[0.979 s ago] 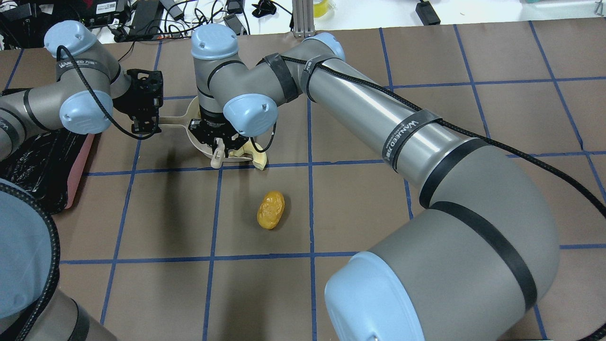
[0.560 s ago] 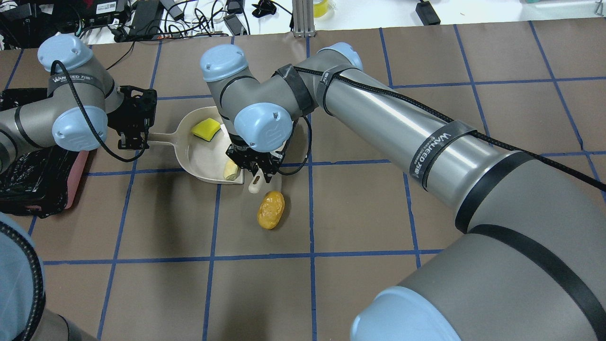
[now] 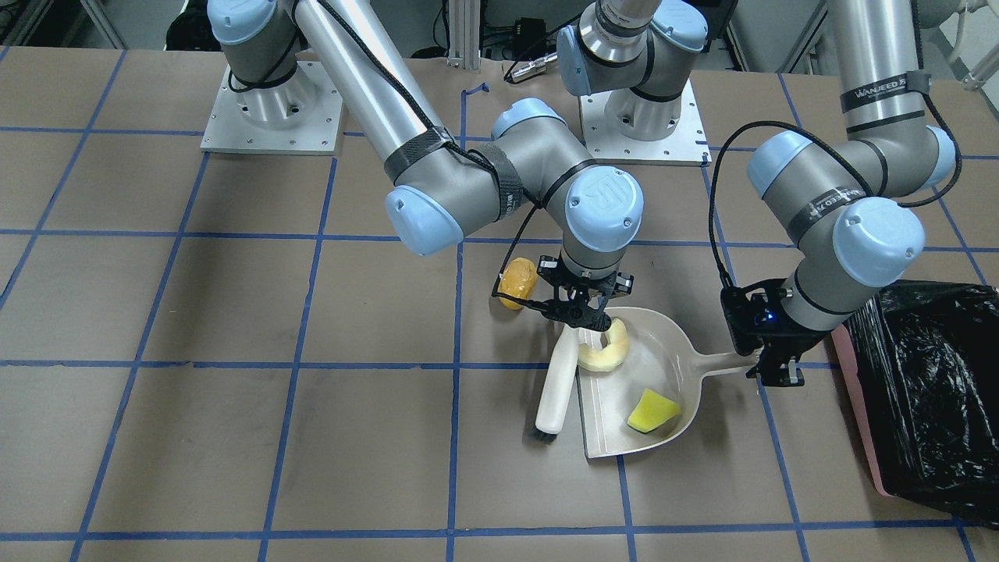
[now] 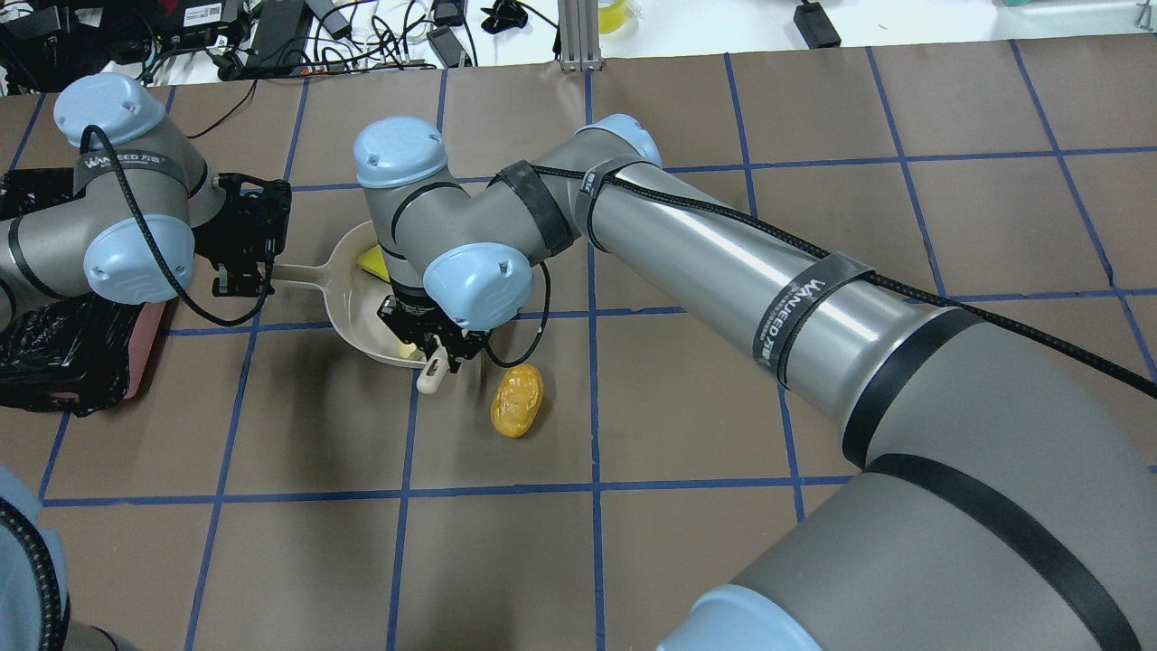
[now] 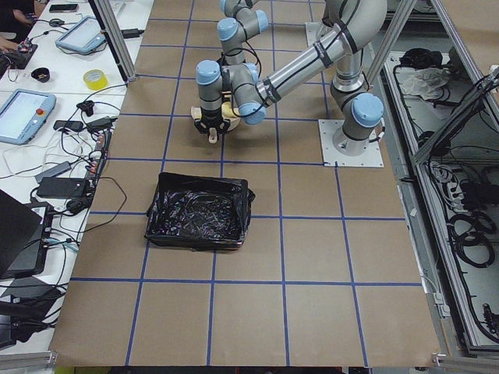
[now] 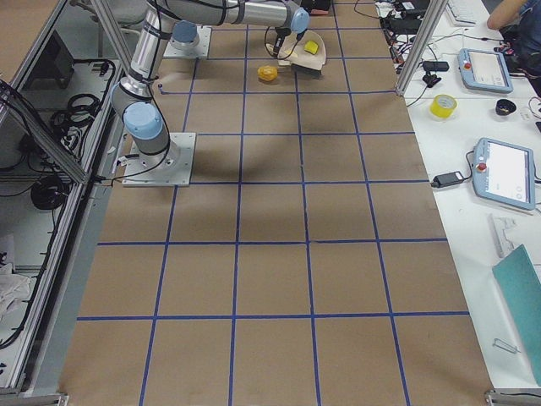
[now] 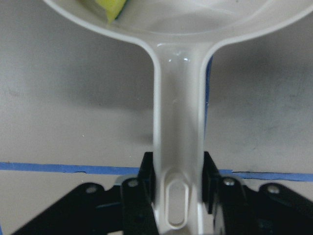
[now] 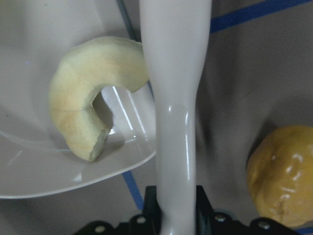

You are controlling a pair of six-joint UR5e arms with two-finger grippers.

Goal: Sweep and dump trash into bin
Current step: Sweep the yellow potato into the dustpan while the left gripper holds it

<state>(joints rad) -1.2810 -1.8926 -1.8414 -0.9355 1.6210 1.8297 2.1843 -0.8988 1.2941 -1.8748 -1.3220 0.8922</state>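
The beige dustpan (image 3: 668, 361) is held tilted, its handle up off the table. My left gripper (image 3: 773, 368) is shut on its handle (image 7: 178, 147). The pale yellow rind slice (image 3: 606, 353) and the yellow-green sponge wedge (image 3: 652, 411) lie inside the pan. My right gripper (image 3: 578, 316) is shut on the beige brush (image 3: 556, 381), which lies along the pan's open edge, bristles on the table. The orange-brown lump (image 3: 517, 282) sits on the table just outside the pan, beside the brush handle (image 8: 176, 122). The pink bin (image 3: 855, 406) with its black bag stands beyond the left gripper.
Blue tape lines grid the brown table top. The bin (image 4: 63, 344) sits at the table's left edge in the overhead view, close to my left forearm. Cables and devices lie past the table's far edge (image 4: 271, 36).
The rind slice went from the pan's lip into the pan. The right gripper with the brush swung out towards the lump, then back left to the pan's mouth. The dustpan shifted slightly nearer and left.
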